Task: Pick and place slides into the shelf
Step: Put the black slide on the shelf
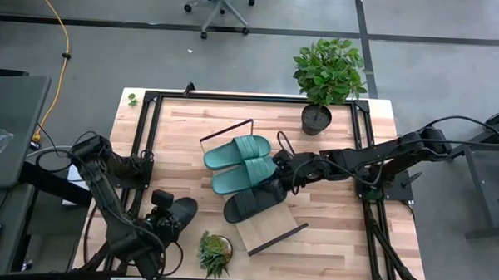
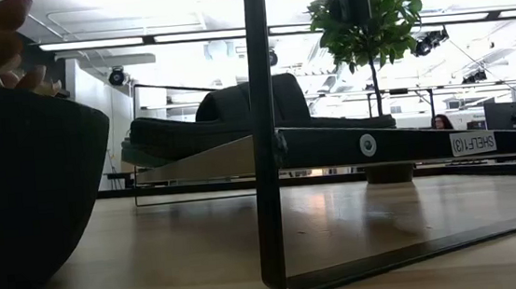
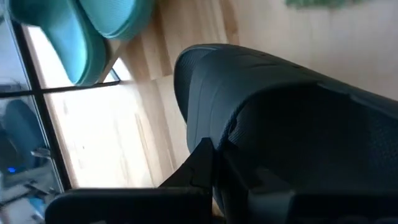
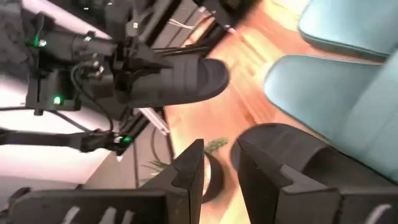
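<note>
Left hand (image 1: 173, 218) holds one black slide (image 1: 180, 211) by its strap, fingers closed on it, lifted near the counter's (image 1: 346, 243) 7 o'clock corner. We see that in the right wrist view too, slide (image 4: 177, 81) up off the wood. Right hand (image 1: 283, 181) sits at the shelf (image 1: 267, 228), fingers (image 4: 186, 174) parted narrowly, just beside the other black slide (image 1: 249, 201), which lies on the board. Teal pair (image 1: 240, 160) is already side by side at the shelf's 11 o'clock end.

Risk, we judge: free board space is only the 5 o'clock end, and the right arm is close to it, so the arms could clash, or the carried slide could knock its mate off the slant.

Counter is light planked wood in a black frame, potted plant (image 1: 327, 76) at 1 o'clock, small succulent (image 1: 215, 252) at 6. Grey floor, office chair (image 1: 221, 2) beyond.
</note>
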### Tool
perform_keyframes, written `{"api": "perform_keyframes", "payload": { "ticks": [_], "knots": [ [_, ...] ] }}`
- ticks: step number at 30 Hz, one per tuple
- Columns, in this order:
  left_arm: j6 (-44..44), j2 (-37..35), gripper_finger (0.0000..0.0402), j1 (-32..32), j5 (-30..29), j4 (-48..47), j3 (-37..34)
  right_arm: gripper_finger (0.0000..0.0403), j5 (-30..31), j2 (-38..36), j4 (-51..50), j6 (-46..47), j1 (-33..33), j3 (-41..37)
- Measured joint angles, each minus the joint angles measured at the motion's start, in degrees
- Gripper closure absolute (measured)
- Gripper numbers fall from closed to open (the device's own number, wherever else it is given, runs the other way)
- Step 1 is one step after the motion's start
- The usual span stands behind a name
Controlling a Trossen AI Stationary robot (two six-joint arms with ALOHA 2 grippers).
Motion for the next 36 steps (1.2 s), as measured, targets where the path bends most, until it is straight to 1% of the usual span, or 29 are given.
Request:
{"api": "perform_keyframes", "payload": {
  "ticks": [5,8,14,21,25,28,30,33,36],
  "knots": [
    [-0.52,-0.76,0.0400,3.37,-1.99,-0.14,2.04,0.0320,-3.16,0.00,1.58,-0.56,0.00,0.00],
    [-0.41,-1.17,0.0400,5.93,-4.25,-0.26,4.41,0.0320,-5.00,0.02,1.43,-1.38,0.00,0.00],
    [5.70,-1.37,0.0400,11.07,-9.04,-0.22,11.52,0.0320,-8.28,0.02,2.32,-2.95,0.02,0.00],
    [14.40,-1.37,0.0400,17.40,-16.01,-0.22,22.61,0.0320,-11.18,0.00,2.35,-3.71,0.00,0.00],
    [17.00,-1.37,0.0400,21.30,-18.76,-0.21,27.59,0.0320,-11.38,-0.03,2.36,-4.91,0.04,0.00],
    [19.02,-1.37,0.0400,24.31,-19.56,-0.18,30.12,0.0320,-9.73,-0.58,2.44,-5.33,0.14,0.00],
    [19.50,-1.37,0.0400,26.34,-19.69,-0.24,30.74,0.0320,-6.78,-1.65,0.88,-6.47,0.69,0.00],
    [19.42,-1.37,0.0400,29.42,-19.35,-0.20,31.02,0.0320,-0.48,-4.27,-2.37,-7.80,1.96,0.00],
    [18.67,-1.35,0.0400,32.54,-18.31,0.72,31.04,0.0320,8.24,-7.43,-5.78,-8.03,3.92,0.00]
  ]
}}
